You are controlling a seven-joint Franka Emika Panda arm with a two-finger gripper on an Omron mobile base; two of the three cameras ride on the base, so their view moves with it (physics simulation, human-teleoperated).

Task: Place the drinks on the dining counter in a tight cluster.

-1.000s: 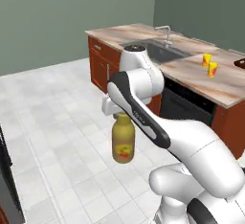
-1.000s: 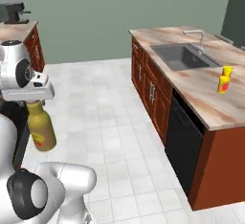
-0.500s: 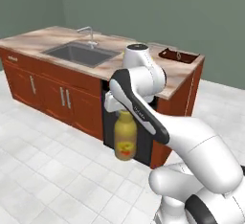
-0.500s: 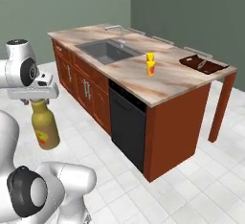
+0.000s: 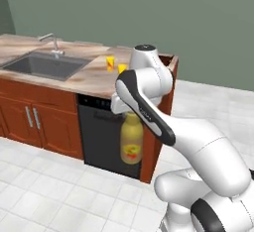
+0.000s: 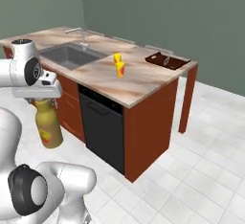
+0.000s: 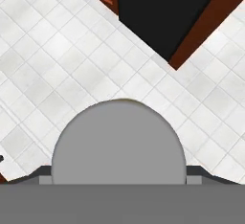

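The jaws stand wide and are clamped on the neck of the fat olive-yellow bottle (image 5: 131, 145), which hangs upright under the gripper (image 5: 130, 115) above the white floor tiles (image 5: 44, 191), well short of the counter's edge. In the right base view the same bottle (image 6: 48, 126) dangles below the hand, level with the cabinet fronts and lower than the countertop. In the hand view the bottle's grey cap (image 7: 118, 141) sits squarely between the fingers, with the black dishwasher (image 7: 162, 12) and the tiles beyond it.

The step in hand looks like the carry to the dining counter (image 5: 92, 80). To do it well, I judge that the bottle must first be lifted clear above the stone edge, since at this height it would strike the dishwasher (image 5: 106, 132) front. It should stay upright and come down on bare marbled stone, away from the sink (image 5: 42, 65) and the small yellow items (image 5: 115, 67), with room left beside it for the other drinks to close in tight. Opening the fingers only once the base rests flat would keep it from toppling.

Compared with half a second ago, the whole scene has shifted in both base views: the base has driven on, so the counter's end and the dishwasher sit nearer and more central. The bottle hangs from the gripper just as before.
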